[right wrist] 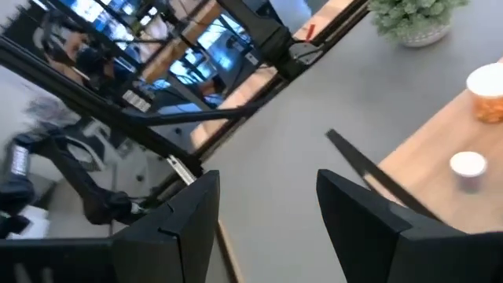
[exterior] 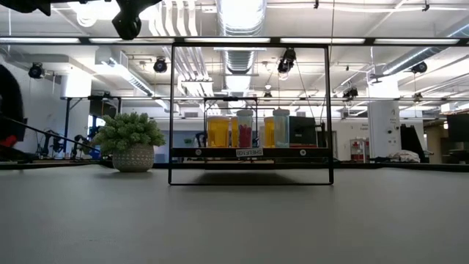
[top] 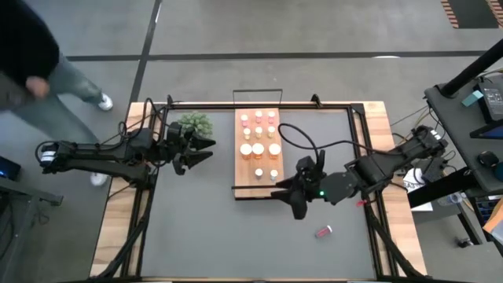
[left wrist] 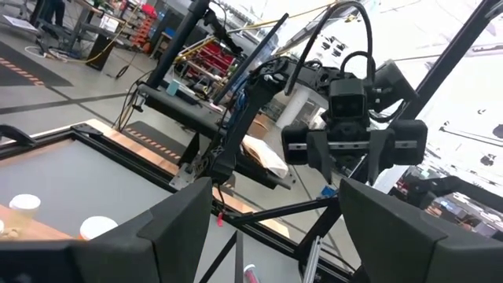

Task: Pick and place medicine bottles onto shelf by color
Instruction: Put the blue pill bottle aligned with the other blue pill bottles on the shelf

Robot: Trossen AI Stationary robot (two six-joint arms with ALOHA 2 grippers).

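Most medicine bottles (top: 258,135) stand in rows on the shelf (top: 240,182), one pink bottle (top: 324,231) lies alone on the table, so the empty, open right gripper (top: 292,198) hovers nearby.

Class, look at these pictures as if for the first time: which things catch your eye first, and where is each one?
The light-wood shelf at the table's middle stands out, filled with rows of white-capped medicine bottles. One pink bottle lies alone on the dark mat toward the near right. The left gripper hangs open beside the green plant, and the right gripper sits empty off the shelf's near right corner.
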